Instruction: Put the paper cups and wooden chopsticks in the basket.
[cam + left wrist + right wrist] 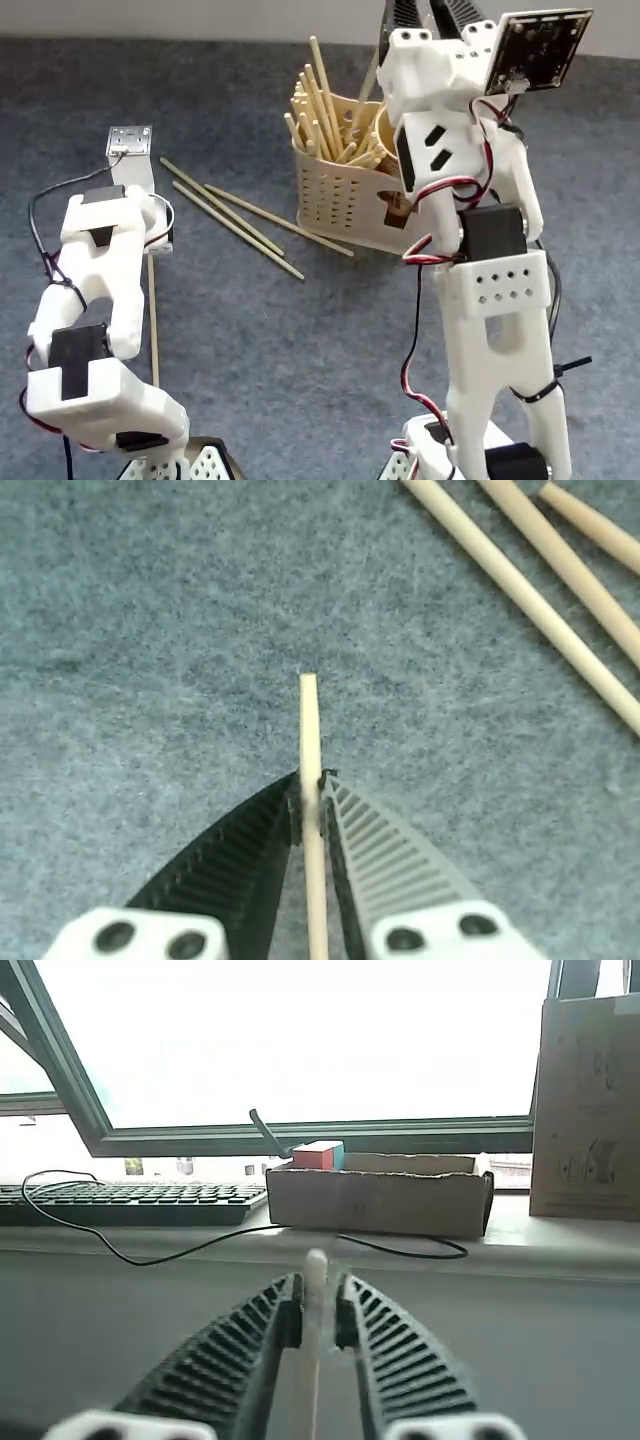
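Note:
My left gripper [312,780] is low over the grey mat and shut on a wooden chopstick [309,720]. The tip of this stick pokes out past the fingertips, and its tail [152,320] runs back under the left arm. Three loose chopsticks [240,215] lie on the mat between that arm and the cream basket [345,205]. The basket holds several chopsticks [325,110] standing on end. My right gripper [318,1310] is raised above the basket, facing a window, and is opening around another chopstick [316,1270].
The tall right arm [490,280] stands in front of the basket's right side and hides part of it. A windowsill with a keyboard [130,1203] and a cardboard box [380,1195] lies beyond the table. Open mat spreads in front of the basket.

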You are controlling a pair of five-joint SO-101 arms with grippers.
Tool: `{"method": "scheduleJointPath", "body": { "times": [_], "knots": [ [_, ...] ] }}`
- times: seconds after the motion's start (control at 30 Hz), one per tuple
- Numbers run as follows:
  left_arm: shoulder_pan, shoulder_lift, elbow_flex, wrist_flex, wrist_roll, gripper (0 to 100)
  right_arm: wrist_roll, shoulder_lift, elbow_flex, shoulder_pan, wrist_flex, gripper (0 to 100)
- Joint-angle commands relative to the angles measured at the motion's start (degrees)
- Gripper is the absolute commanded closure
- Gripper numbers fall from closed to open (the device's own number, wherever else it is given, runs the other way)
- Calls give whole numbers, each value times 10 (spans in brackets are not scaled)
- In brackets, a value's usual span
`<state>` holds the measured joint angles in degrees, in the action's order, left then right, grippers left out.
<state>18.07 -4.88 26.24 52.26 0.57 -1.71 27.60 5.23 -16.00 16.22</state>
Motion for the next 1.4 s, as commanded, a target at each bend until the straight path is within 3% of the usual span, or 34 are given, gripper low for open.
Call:
{"method": "scheduleJointPath", "body": {
  "times": [0.0,0.27,0.67,0.9,1.03,1.2,1.37],
  "knots": [
    [7,29,-2,-8,3,994,1,7,-15,6,77,808],
    [7,29,-2,-8,2,994,1,31,-11,42,104,811],
    [7,29,-2,-8,2,994,-3,43,-11,179,179,811],
    [7,29,-2,-8,2,994,-3,45,-10,175,180,811],
    [7,29,-2,-8,2,994,-3,38,-9,137,180,815],
    [7,31,-2,-8,2,994,-1,45,8,131,179,988],
    [4,36,-8,-5,2,994,-3,45,35,145,225,992]
  ]
}}
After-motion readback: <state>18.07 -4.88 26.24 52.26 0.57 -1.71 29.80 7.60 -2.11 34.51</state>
